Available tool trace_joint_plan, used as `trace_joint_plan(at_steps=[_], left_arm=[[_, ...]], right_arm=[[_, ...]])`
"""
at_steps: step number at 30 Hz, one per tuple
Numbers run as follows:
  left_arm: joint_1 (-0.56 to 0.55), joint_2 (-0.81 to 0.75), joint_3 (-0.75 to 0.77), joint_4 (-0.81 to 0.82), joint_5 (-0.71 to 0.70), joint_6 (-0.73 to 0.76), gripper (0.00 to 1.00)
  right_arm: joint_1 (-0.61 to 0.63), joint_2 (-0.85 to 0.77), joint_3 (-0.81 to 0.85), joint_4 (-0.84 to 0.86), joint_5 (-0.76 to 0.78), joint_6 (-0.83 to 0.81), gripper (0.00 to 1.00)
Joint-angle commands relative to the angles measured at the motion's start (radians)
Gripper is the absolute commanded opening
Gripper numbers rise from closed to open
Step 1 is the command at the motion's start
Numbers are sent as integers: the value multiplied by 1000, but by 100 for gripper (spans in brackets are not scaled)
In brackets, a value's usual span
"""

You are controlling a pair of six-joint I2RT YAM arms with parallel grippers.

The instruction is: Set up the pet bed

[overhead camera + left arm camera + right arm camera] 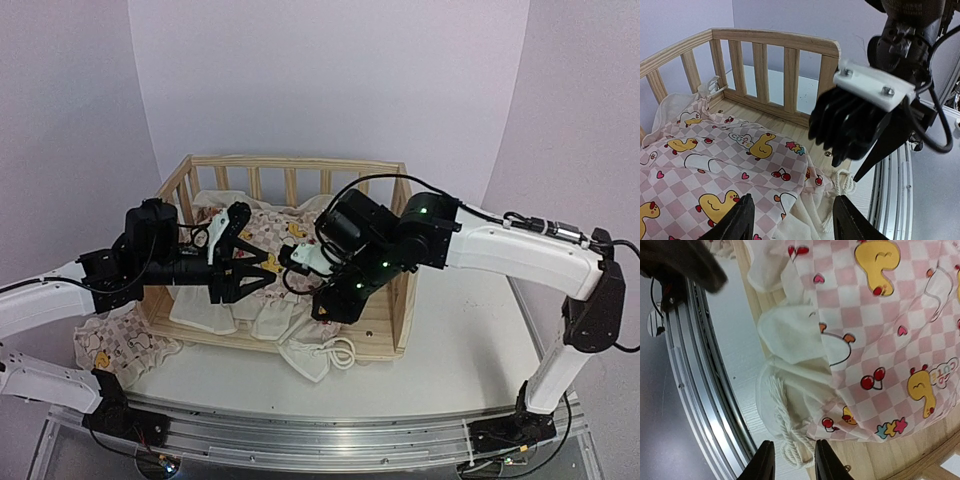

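Observation:
The pet bed's pine frame (290, 165) (775, 40) stands mid-table. Its checked duck-and-cherry cushion (268, 228) (715, 165) (880, 325) lies crumpled inside. Cream ruffles spill over the front board, and one part hangs out on the left (110, 345). A white tie string (338, 352) (842, 182) (785, 425) lies looped at the cushion's near corner. My left gripper (252, 252) (792, 220) hovers open over the cushion. My right gripper (297, 262) (852, 172) (794, 462) points down at that corner. Its jaws are narrow but apart, with the string loop below the tips.
A metal rail (330, 435) (890, 185) (700, 380) runs along the table's near edge, close to the string. White tabletop (460, 340) shows to the right of the frame. The two grippers are close together over the bed's front half.

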Motion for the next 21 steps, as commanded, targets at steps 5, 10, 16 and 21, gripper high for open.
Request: trace_joint_plan(at_steps=[5, 10, 16, 21], left_arm=[[-2, -38, -75, 187, -28, -127, 54], [-2, -48, -97, 207, -28, -140, 54], [-2, -57, -103, 207, -30, -127, 54], [-1, -57, -108, 221, -26, -121, 54]], right_arm=[[12, 62, -49, -98, 27, -81, 31], [12, 99, -90, -98, 109, -101, 31], [12, 121, -89, -97, 148, -87, 27], [12, 133, -97, -92, 176, -92, 23]])
